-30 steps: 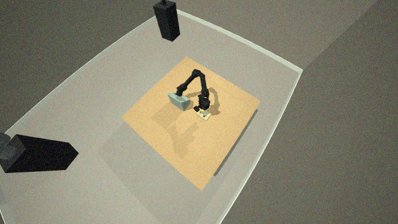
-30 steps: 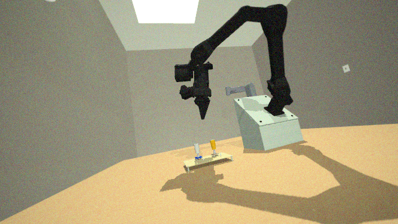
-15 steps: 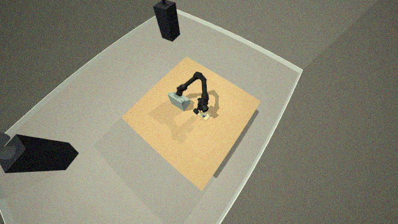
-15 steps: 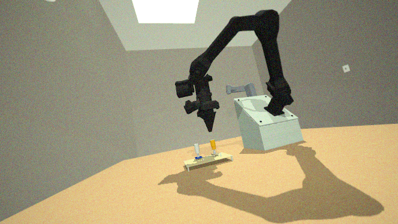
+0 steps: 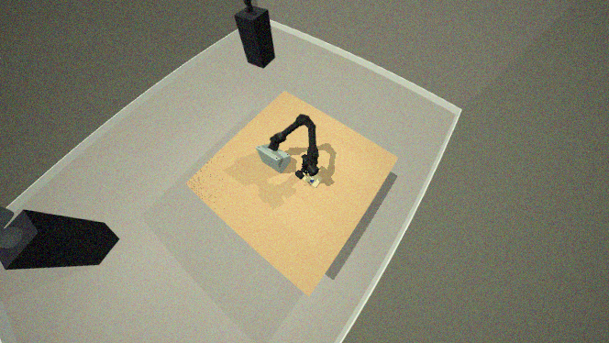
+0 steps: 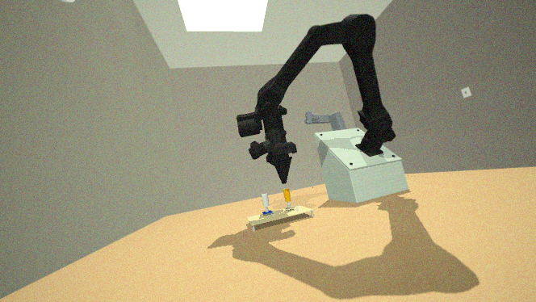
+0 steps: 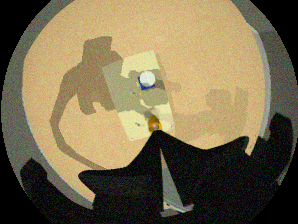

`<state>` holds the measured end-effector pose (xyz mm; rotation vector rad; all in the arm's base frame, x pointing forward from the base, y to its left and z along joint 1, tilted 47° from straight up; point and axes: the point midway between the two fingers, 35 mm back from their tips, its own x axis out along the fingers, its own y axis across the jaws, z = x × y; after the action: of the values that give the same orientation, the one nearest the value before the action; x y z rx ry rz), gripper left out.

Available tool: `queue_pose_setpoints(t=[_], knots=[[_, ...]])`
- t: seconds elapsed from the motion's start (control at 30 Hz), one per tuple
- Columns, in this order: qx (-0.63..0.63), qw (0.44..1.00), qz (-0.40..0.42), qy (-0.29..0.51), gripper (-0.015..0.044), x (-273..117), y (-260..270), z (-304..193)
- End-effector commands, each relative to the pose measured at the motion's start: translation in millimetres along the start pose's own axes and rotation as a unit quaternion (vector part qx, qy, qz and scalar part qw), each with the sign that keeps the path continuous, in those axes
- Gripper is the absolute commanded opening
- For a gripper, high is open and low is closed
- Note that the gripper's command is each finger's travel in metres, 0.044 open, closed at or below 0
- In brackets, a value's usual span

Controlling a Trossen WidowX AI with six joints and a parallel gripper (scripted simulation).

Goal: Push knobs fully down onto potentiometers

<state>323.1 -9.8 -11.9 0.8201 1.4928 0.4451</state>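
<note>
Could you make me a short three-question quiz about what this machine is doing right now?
1. True or false: the gripper has its fingers shut together, holding nothing.
2. Which knob sits directly under the fingertips: A) the white knob, B) the orange knob, C) neither?
3. What does the circuit board stand on?

Key:
1. True; the fingers form one closed point.
2. B; the tip is just above it, and contact cannot be told.
3. Short legs on the tan table.
</note>
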Motion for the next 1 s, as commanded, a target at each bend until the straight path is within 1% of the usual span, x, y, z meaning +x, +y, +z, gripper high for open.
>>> queue_pose_setpoints(t=[0.0, 0.97], knots=[[0.003, 1.000, 0.003, 0.002, 0.0000, 8.6, 0.3, -1.5], [0.003, 1.000, 0.003, 0.002, 0.0000, 14.7, 0.4, -1.6]])
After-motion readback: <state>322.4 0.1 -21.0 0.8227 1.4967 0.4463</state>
